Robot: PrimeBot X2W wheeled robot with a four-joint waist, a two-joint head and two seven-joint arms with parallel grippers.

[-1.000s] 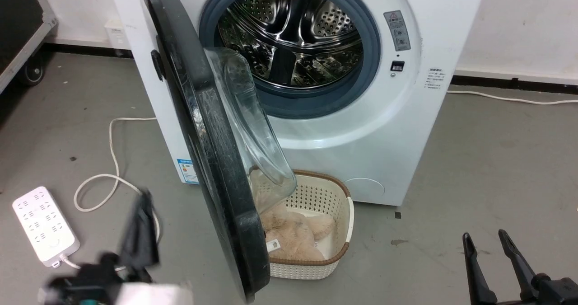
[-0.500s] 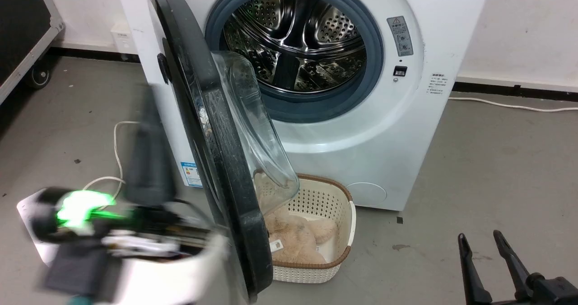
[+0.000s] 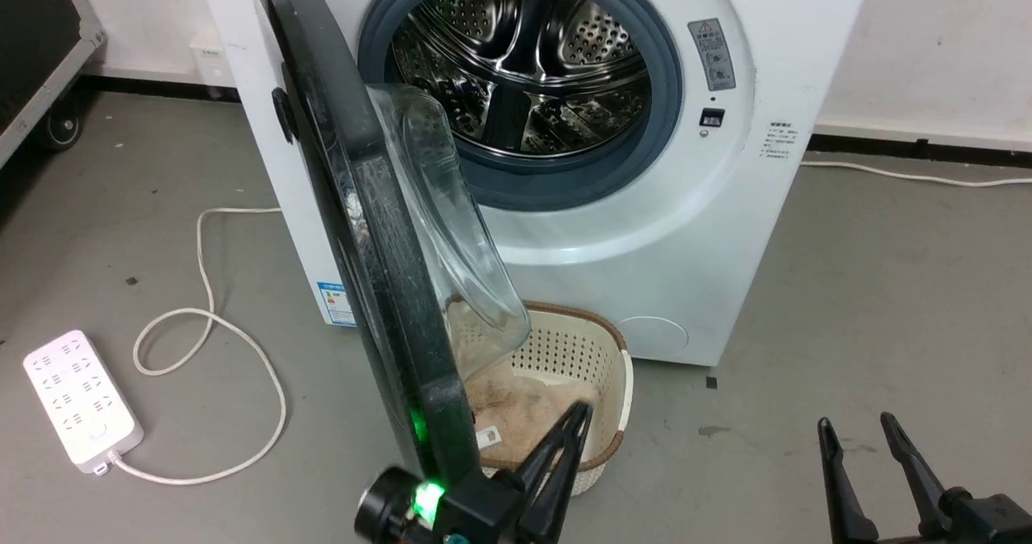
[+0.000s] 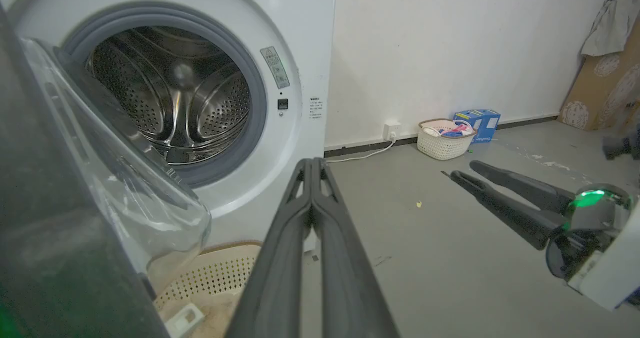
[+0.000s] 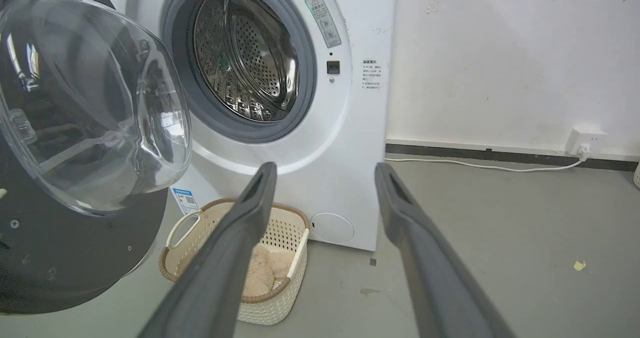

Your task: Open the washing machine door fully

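The washing machine door (image 3: 355, 230), round and glossy black with a bulging glass bowl (image 3: 451, 238), stands about half open, edge-on to me, in front of the white washing machine (image 3: 645, 230). My left gripper (image 3: 577, 417) is shut with nothing held. It sits just right of the door's lower rim, on the inner side, over the basket. In the left wrist view its closed fingers (image 4: 312, 165) point past the door (image 4: 45, 213) towards the machine's front. My right gripper (image 3: 859, 433) is open low on the right, far from the door; its fingers (image 5: 260, 188) frame the machine's lower front.
A cream perforated basket (image 3: 605, 350) with beige fluffy cloth stands on the floor under the door. A white power strip (image 3: 76, 403) and its looping cable (image 3: 201, 318) lie on the left floor. A second basket (image 4: 442, 140) and a blue box (image 4: 477, 122) stand by the far wall.
My left arm has swung from the outer left side of the door to below its lower rim, fingers now on the inner side. The door and right gripper have hardly moved.
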